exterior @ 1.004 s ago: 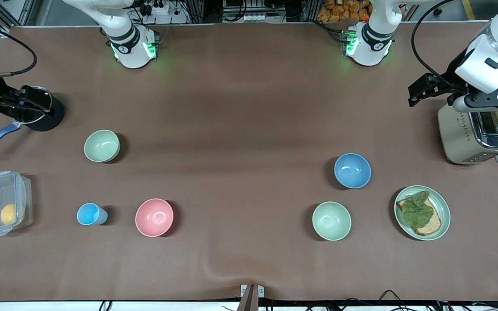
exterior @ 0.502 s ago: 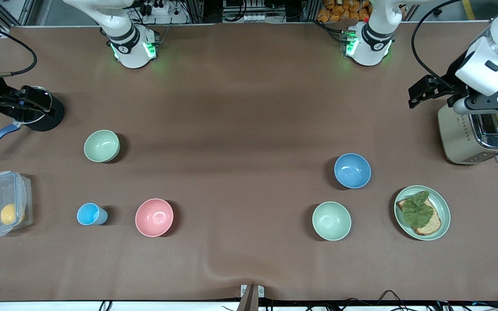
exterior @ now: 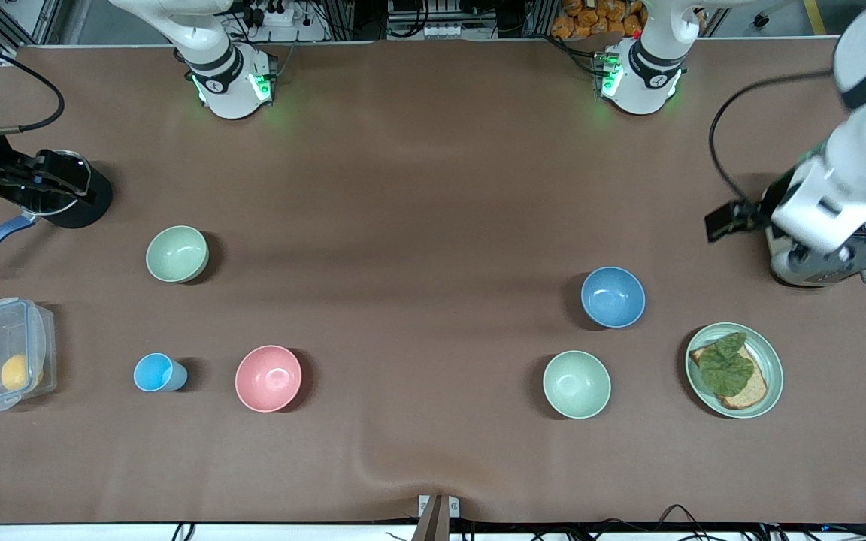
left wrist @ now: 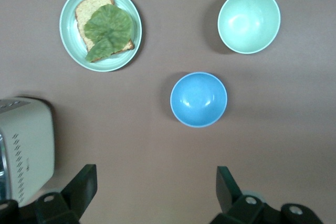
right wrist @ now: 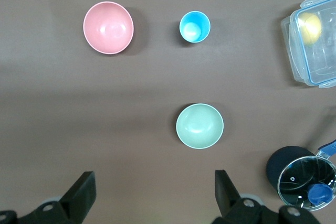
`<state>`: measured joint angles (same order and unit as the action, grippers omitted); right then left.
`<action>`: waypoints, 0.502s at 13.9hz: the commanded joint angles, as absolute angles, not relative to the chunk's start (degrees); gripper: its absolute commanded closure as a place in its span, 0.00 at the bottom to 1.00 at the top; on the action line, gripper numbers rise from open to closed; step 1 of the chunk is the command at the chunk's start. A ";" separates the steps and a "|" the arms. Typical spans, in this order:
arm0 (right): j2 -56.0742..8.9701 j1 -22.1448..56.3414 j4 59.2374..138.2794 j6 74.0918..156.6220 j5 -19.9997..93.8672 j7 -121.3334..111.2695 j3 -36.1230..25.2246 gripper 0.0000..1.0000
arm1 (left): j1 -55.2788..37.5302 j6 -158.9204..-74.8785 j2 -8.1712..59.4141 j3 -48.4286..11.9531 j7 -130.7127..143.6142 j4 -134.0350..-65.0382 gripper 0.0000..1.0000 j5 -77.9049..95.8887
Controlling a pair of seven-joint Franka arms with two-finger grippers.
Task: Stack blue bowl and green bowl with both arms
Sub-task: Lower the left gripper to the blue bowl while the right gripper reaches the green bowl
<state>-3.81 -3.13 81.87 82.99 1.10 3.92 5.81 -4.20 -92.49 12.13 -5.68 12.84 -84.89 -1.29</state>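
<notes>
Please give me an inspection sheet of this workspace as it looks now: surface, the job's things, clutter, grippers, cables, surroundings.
Surface: brown cloth, wrinkled near the front camera's edge.
Job's things: blue bowl and green bowl stand apart, upright, empty; green bowl nearer the front camera.
Clutter: second green bowl, pink bowl, light-blue cup, plate with toast, toaster, clear box, dark pot.
Grippers: left gripper open, over the cloth beside the toaster; right gripper open, by the dark pot.
Cables: black cable on the left arm.
Surroundings: more cables along the table's edges.
</notes>
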 commanded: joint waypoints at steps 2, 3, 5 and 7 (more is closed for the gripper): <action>-2.81 -3.34 82.88 83.50 0.97 3.52 6.06 0.00 | -4.83 -97.98 22.65 -5.80 12.48 -82.53 0.00 -2.72; -2.81 -3.25 82.97 83.50 0.97 3.52 6.06 0.00 | -4.83 -99.48 24.76 -5.89 12.48 -82.62 0.00 -2.72; -2.81 -3.25 82.97 83.58 0.97 3.52 6.06 0.00 | -4.66 -102.03 29.24 -5.89 11.70 -82.70 0.00 -2.72; -2.81 -3.25 82.97 83.58 0.97 3.52 6.06 0.00 | -5.27 -103.70 34.08 -5.89 11.78 -82.71 0.00 -2.99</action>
<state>-3.81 -3.13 82.05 83.12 1.10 3.92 5.82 -4.68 -102.97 29.94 -5.80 12.68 -84.69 -1.42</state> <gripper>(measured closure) 0.000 0.000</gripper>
